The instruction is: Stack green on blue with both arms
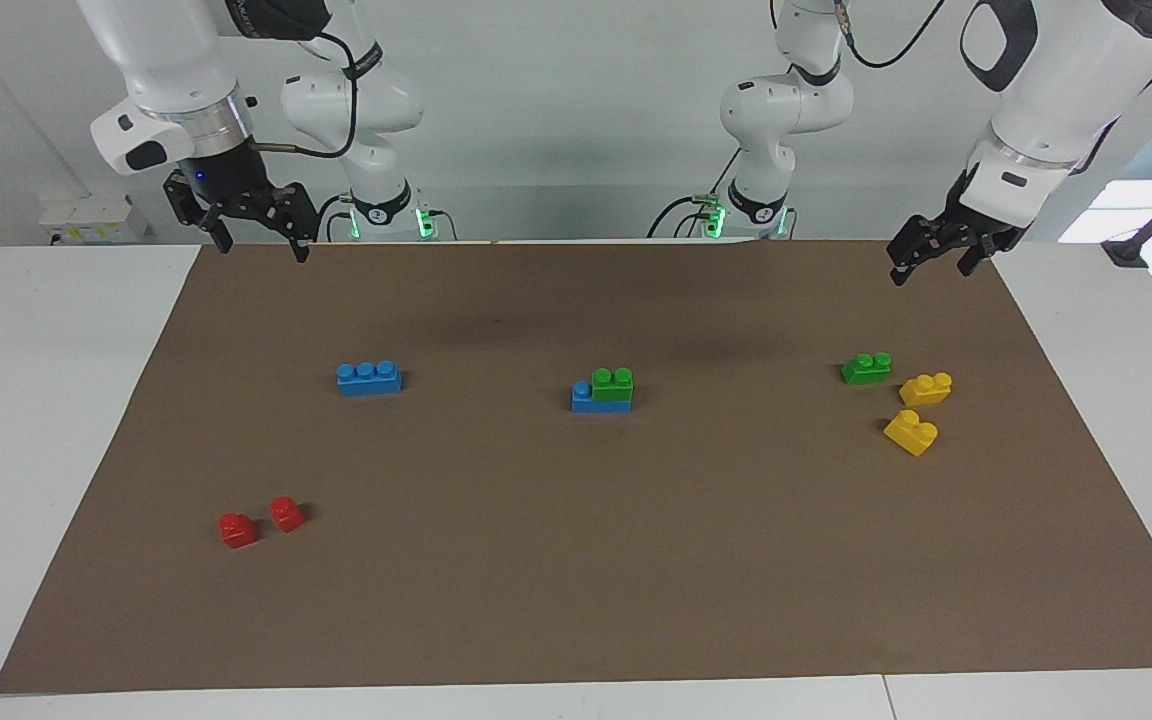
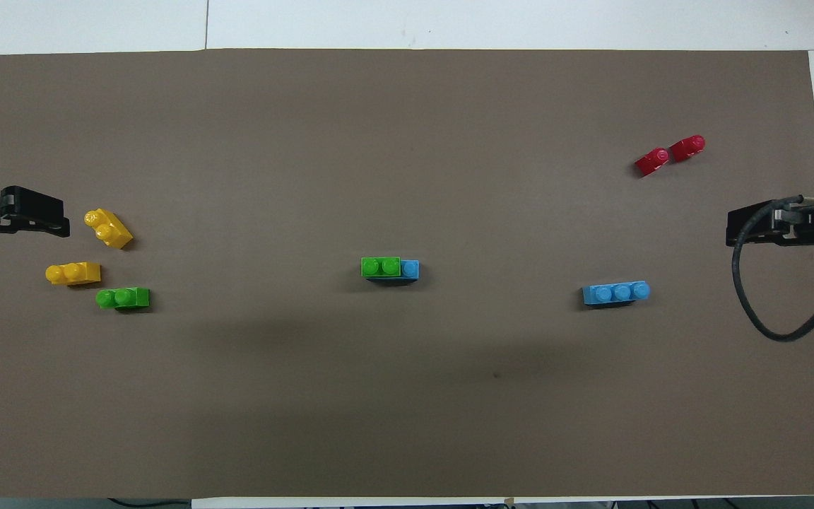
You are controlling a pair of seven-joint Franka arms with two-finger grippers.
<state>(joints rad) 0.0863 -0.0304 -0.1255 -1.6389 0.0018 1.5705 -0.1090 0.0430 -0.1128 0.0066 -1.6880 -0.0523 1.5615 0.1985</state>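
A: Item one, the stacked pair?

B: One green brick (image 1: pixel 613 381) sits on a blue brick (image 1: pixel 586 399) at the middle of the brown mat (image 1: pixel 576 600), covering two of its studs; one blue stud shows at the end toward the right arm.

A: Item two, the loose task pieces?

B: A second blue brick (image 1: pixel 369 377) lies flat toward the right arm's end of the table (image 1: pixel 36 420), studs up, nothing on it. A second green brick (image 1: pixel 866 367) lies toward the left arm's end, also alone.

A: Other stock?

B: Two yellow bricks: one (image 1: pixel 926 388) just beside the loose green brick, the other (image 1: pixel 911 432) a little farther from the robots. Two red bricks (image 1: pixel 259 521) side by side toward the right arm's end, farther from the robots than the loose blue brick.

A: Grippers?

B: The right gripper (image 1: pixel 258 236) hangs over the mat at its own end of the table, jaws released, holding nothing. The left gripper (image 1: pixel 924 256) hangs over the mat at its own end, above the green and yellow cluster; jaws released, nothing between them.
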